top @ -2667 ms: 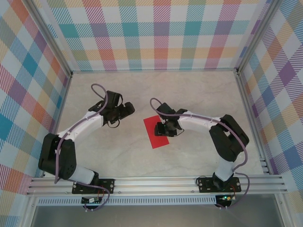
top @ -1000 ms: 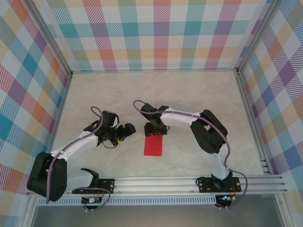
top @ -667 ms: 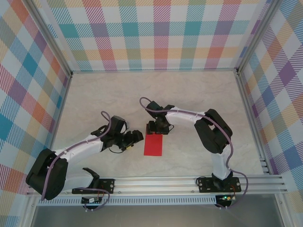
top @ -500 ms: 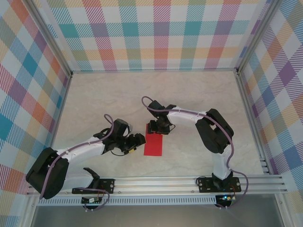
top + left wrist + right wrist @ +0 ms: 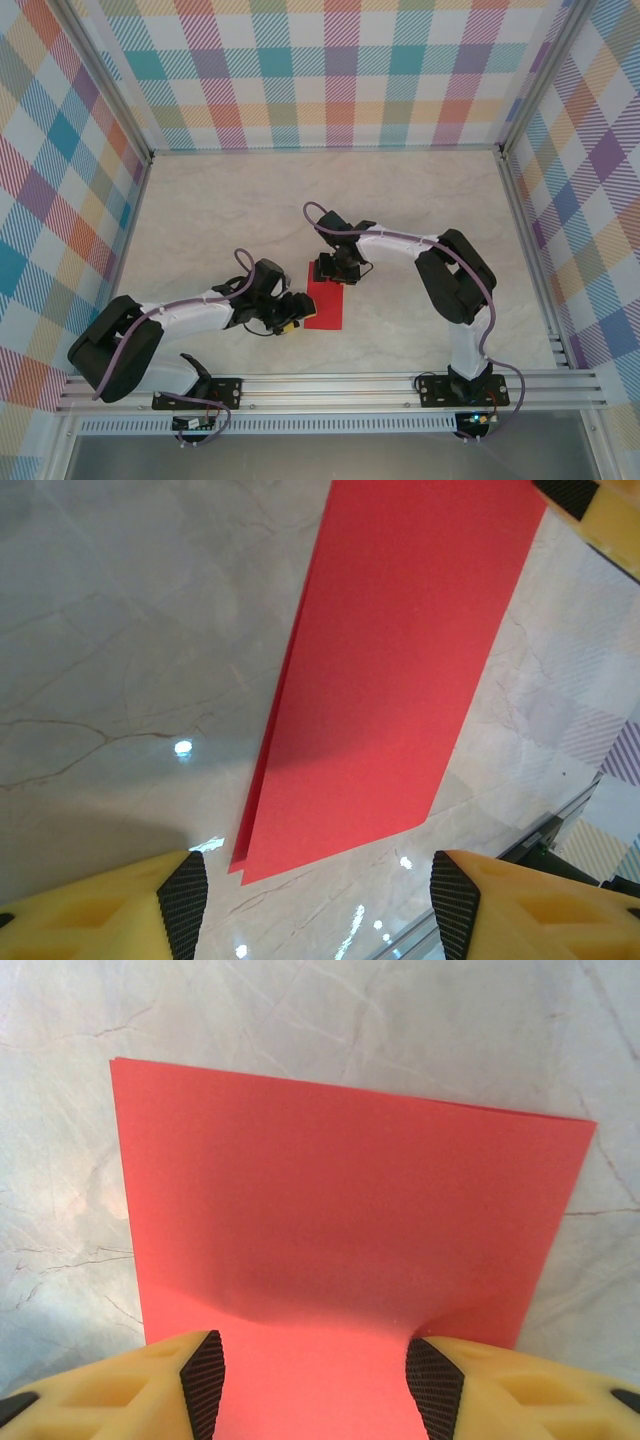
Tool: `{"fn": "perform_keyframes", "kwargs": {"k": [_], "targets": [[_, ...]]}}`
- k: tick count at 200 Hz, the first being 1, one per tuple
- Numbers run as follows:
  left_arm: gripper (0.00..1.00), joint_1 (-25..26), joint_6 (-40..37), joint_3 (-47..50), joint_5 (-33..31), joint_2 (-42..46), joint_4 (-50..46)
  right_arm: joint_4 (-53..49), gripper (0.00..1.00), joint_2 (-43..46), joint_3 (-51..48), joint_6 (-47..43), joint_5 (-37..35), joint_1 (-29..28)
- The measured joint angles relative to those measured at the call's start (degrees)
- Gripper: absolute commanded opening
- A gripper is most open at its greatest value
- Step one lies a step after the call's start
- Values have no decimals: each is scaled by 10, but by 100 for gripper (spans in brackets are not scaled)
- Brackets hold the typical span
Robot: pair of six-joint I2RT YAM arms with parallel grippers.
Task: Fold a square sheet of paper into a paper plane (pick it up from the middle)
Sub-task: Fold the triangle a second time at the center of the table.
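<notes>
The thin, bright red square sheet of paper lies flat near the middle of the pale, marble-patterned table, a little toward the near side. It is doubled over into a rectangle with its long sides running away from the arm bases. The left wrist view shows two layers slightly offset along one long edge, and the right wrist view shows a thin second edge along the far side. The right gripper sits at the sheet's far short edge. Its yellow fingers with black pads stand partly open, spaced narrower than the paper, so both tips overlap the red surface. A soft curved shadow runs between them, and I cannot tell whether they press on the sheet or hang just above it; nothing is clamped between them. The left gripper lies low at the sheet's near left corner, just beside its long edge. Its jaws are also partly open and hold nothing, with the near corner of the paper just ahead of the gap between the tips. Around the table stand pastel plaid walls, and a ribbed aluminium rail carries both arm bases along the near edge.
</notes>
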State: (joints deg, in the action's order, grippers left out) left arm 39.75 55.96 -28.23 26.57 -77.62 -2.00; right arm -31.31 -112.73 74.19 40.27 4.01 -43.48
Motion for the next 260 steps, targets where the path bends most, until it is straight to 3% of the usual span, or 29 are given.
{"fn": "perform_keyframes", "kwargs": {"k": [68, 202, 260], "targets": [[52, 7, -2, -8, 6, -13, 5, 2, 55, 1, -3, 0, 0, 1], [57, 11, -13, -15, 8, -28, 6, 3, 54, 1, -4, 7, 2, 3], [49, 14, -13, -16, 10, -30, 18, 4, 54, 1, -5, 9, 2, 3]]}}
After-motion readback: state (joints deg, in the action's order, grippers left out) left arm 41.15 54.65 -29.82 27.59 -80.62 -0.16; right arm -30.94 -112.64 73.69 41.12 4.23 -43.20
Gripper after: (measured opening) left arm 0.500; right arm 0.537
